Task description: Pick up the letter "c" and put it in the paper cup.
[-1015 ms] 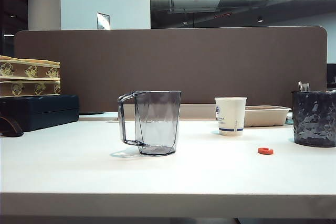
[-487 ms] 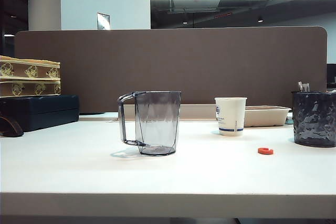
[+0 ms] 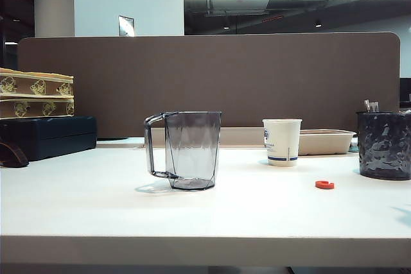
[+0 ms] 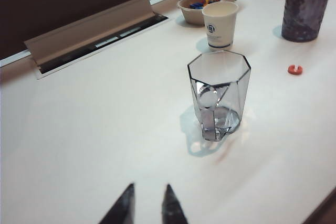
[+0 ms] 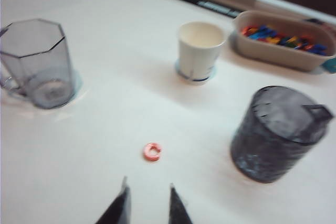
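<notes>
The white table (image 3: 77, 210) carried one clear pitcher (image 3: 186, 150), one dark textured holder (image 3: 384, 144), one tray of coloured letters (image 5: 281, 40), one paper cup (image 3: 282, 142) and one red letter "c" (image 3: 325, 185). The letter lay flat on the table, in front of the cup and apart from it, between pitcher and holder. The step in hand looked like the approach. The right claw (image 5: 148, 203) hung above the table near the letter, fingers slightly open and empty; the left claw (image 4: 148, 203) hovered near the pitcher, also slightly open and empty. Next, the right claw would probably need to descend, straddle the letter and pinch it.
</notes>
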Robot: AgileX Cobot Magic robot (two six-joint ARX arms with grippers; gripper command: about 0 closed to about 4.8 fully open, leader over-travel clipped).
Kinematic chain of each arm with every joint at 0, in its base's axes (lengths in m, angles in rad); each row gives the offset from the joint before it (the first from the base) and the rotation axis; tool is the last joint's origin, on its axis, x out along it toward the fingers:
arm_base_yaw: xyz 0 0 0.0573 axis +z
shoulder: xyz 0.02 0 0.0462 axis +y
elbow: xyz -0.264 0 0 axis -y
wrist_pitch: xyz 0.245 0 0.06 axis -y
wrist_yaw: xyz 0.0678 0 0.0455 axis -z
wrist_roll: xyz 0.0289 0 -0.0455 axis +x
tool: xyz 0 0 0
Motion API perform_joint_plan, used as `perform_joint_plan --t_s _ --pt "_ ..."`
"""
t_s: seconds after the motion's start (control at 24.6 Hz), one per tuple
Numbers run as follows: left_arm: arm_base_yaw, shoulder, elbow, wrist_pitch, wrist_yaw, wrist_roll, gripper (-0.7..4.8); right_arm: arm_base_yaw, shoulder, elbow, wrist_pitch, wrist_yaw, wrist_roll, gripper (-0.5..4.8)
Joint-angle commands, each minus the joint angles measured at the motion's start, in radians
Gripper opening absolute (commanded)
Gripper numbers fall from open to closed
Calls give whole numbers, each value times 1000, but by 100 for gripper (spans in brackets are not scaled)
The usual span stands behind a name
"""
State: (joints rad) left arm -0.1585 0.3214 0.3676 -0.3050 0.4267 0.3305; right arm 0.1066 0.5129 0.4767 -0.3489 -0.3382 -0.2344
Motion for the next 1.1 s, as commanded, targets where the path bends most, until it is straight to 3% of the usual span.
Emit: perform_joint_plan --t_s 0.04,0.2,0.77,1.01,1.1 --pt "-8 29 3 3 7 21 62 32 69 25 11 2 -3 97" --pt "-8 78 3 8 7 21 62 63 193 51 18 6 -3 161" --pt "-24 300 3 86 -3 36 62 63 527 96 155 43 -2 162" --pt "-27 467 3 291 -3 -11 62 75 647 132 211 50 24 164" --pt "-27 483 3 331 -5 -16 62 87 673 132 243 44 26 208"
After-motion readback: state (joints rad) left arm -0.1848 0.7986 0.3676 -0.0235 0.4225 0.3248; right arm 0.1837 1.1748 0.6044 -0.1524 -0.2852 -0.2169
